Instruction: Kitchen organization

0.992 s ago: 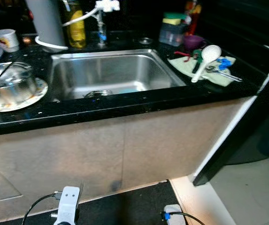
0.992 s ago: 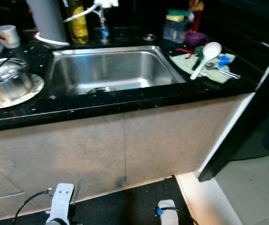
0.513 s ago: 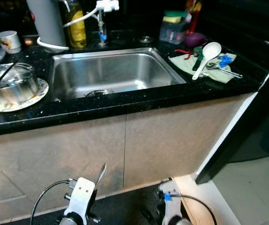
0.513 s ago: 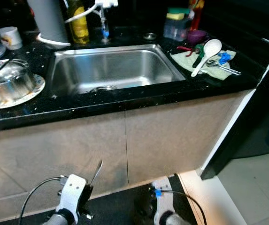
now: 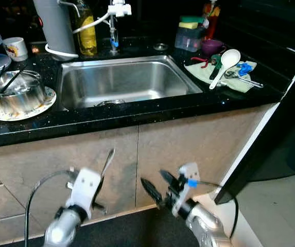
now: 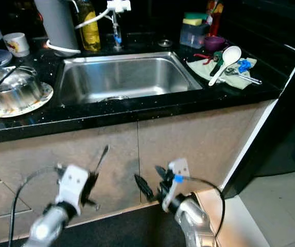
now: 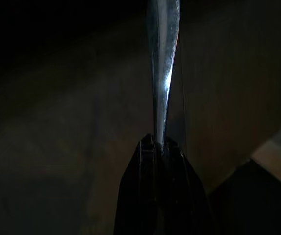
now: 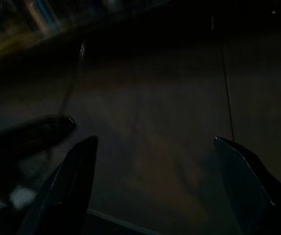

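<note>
The left gripper point(image 5: 102, 177) is pinched tight on the handle of a thin metal utensil point(image 7: 162, 68), probably a spoon or knife; the blade end rises above the fingers and its type cannot be told for certain. It hangs low in front of the cabinet doors point(image 5: 188, 149), well below the counter. The right gripper point(image 5: 156, 186) sits just beside it, on the far side from the robot's left, with its two black fingers spread wide and nothing between them.

Above and beyond both grippers runs the black countertop point(image 5: 137, 110) with the steel sink point(image 5: 121, 80) set in it. Up and off to the left gripper's outer side stands a steel pot point(image 5: 16, 95) on a plate point(image 5: 44, 103), with utensils leaning in it. Up past the right gripper a white ladle point(image 5: 222, 66) and other tools lie on a cloth point(image 5: 242, 85).

The step in hand looks like carrying the utensil up to the counter. The next move would call for raising the left arm clear of the counter edge, then choosing a spot, likely the cloth or the sink.
</note>
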{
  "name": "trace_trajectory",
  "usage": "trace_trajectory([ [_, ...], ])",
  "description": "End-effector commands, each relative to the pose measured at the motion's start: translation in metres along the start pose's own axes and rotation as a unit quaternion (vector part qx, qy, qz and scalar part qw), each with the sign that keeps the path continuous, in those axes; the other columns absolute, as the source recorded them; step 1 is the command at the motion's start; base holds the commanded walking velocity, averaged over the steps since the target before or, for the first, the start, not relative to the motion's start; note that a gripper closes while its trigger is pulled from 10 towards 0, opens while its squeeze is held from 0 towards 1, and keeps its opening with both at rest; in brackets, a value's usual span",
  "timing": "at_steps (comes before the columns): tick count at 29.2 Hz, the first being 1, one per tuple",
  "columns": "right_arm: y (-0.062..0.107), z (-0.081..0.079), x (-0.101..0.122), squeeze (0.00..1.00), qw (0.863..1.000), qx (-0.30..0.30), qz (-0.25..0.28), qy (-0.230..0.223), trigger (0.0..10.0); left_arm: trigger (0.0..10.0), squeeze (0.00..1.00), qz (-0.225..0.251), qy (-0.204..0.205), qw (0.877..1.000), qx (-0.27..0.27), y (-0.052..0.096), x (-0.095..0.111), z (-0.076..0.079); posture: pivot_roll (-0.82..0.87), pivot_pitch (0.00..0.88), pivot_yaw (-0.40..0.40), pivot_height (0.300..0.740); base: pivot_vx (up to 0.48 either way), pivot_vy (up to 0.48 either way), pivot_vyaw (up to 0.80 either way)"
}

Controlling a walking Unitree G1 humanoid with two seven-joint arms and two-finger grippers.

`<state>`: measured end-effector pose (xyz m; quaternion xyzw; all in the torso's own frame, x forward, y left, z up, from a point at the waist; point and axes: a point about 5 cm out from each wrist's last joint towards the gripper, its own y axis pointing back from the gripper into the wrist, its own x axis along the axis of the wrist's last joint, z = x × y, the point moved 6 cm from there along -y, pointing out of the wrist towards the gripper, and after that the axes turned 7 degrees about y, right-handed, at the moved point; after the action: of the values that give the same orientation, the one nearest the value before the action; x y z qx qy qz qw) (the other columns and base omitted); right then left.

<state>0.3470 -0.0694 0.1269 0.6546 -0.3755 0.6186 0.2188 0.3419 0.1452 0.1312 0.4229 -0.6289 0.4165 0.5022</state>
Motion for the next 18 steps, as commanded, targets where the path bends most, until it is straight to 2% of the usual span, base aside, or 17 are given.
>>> trace_trajectory([
  [1,-0.008,0.005,0.040,0.00,0.998,0.002,0.055,-0.010,10.0,10.0,0.00,0.038,-0.008,0.999,0.010,-0.010,0.036,-0.018,-0.03,0.112,-0.027,0.740,0.000,0.000,0.00],
  [2,-0.011,0.006,0.053,0.00,0.997,0.003,0.071,-0.011,10.0,10.0,0.00,0.053,-0.010,0.999,0.010,-0.015,0.049,-0.021,-0.03,0.112,-0.027,0.740,0.000,0.000,0.00],
  [3,-0.011,0.006,0.053,0.00,0.997,0.003,0.071,-0.011,10.0,10.0,0.00,0.053,-0.010,0.999,0.010,-0.015,0.049,-0.021,-0.03,0.112,-0.027,0.740,0.000,0.000,0.00],
  [4,-0.016,0.011,0.066,0.00,0.996,-0.011,0.085,-0.003,10.0,10.0,0.00,0.066,-0.015,0.998,0.013,-0.021,0.063,-0.027,-0.02,0.110,-0.028,0.740,0.000,0.000,0.00],
  [7,-0.024,0.046,0.091,0.00,0.987,-0.114,0.095,0.060,10.0,10.0,0.00,0.071,-0.032,0.996,0.043,-0.036,0.087,-0.049,-0.02,0.108,-0.029,0.740,0.000,0.000,0.00],
  [8,-0.024,0.067,0.113,0.00,0.972,-0.177,0.110,0.110,10.0,10.0,0.00,0.078,-0.035,0.994,0.072,-0.044,0.103,-0.066,-0.02,0.108,-0.029,0.740,0.000,0.000,0.00],
  [9,-0.024,0.067,0.113,0.00,0.972,-0.177,0.110,0.110,10.0,10.0,0.00,0.078,-0.035,0.994,0.072,-0.044,0.103,-0.066,-0.02,0.108,-0.029,0.740,0.000,0.000,0.00],
  [10,-0.024,0.072,0.122,0.00,0.966,-0.193,0.117,0.124,10.0,10.0,0.00,0.081,-0.036,0.992,0.084,-0.047,0.109,-0.073,-0.02,0.108,-0.029,0.740,0.000,0.000,0.00],
  [13,-0.028,0.064,0.147,0.00,0.956,-0.182,0.141,0.181,10.0,10.0,0.00,0.078,-0.028,0.990,0.118,-0.052,0.119,-0.087,-0.02,0.106,-0.027,0.740,0.000,0.000,0.00],
  [14,-0.028,0.064,0.147,0.00,0.956,-0.182,0.141,0.181,10.0,10.0,0.00,0.078,-0.028,0.990,0.118,-0.052,0.119,-0.087,-0.02,0.106,-0.027,0.740,0.000,0.000,0.00],
  [16,-0.031,0.052,0.156,0.00,0.953,-0.163,0.145,0.212,10.0,10.0,0.00,0.078,-0.024,0.989,0.121,-0.056,0.125,-0.086,-0.01,0.107,-0.026,0.740,0.000,0.000,0.00],
  [18,-0.036,0.044,0.154,0.00,0.952,-0.151,0.133,0.232,10.0,10.0,0.00,0.078,-0.014,0.991,0.108,-0.061,0.126,-0.076,-0.01,0.109,-0.025,0.740,0.000,0.000,0.00],
])
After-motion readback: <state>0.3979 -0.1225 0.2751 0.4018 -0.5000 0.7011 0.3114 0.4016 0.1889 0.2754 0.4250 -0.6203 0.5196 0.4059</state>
